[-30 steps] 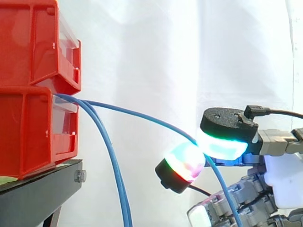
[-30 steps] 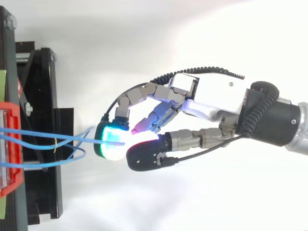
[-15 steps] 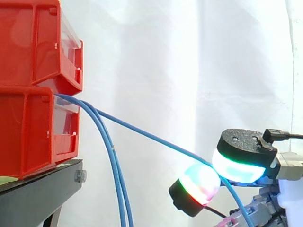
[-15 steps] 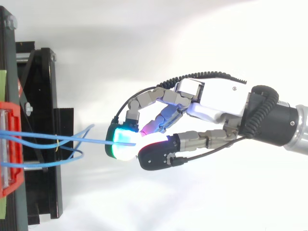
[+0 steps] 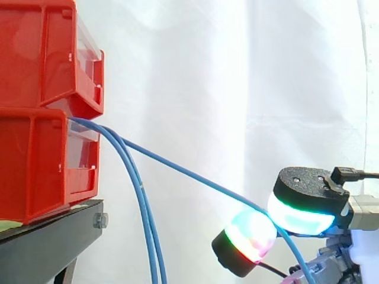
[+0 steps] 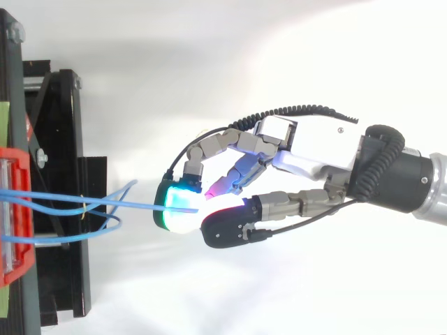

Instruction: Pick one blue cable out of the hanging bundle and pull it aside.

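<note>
Side view: the hand (image 5: 305, 198) stood low at the right, well apart from the red bins (image 5: 35, 165) on the black stand (image 5: 41, 248), with two glowing fingertips (image 5: 249, 234) closed against each other and one blue cable (image 5: 189, 174) pinched where they met. This cable left the gap between the upper and lower bin and ran in a straight, taut line downward and to the right as far as the pinch; beyond it the free end dropped steeply past the lower pad. The rest of the hanging bundle (image 5: 146, 213) fell in a slack curve close to the stand, so the held strand and the bundle spread apart like a fan from the bin front. Top view: the hand (image 6: 314, 143) reached in from the right with its fingers curled, the pads (image 6: 178, 213) meeting at the left end of the reach. The blue cable (image 6: 133, 205) lay almost along the line of that reach, its long axis running left to right from the bins to the pads. The bundle (image 6: 120, 223) looped beside the stand, left of the fingertips and clear of them. Since the cable pointed from the bin straight at the pinch, any further pull would probably act along its length, away from the bins; a sideways draw would instead swing the strand about its exit at the bin front. The task appeared well advanced, with one strand already separated.
</note>
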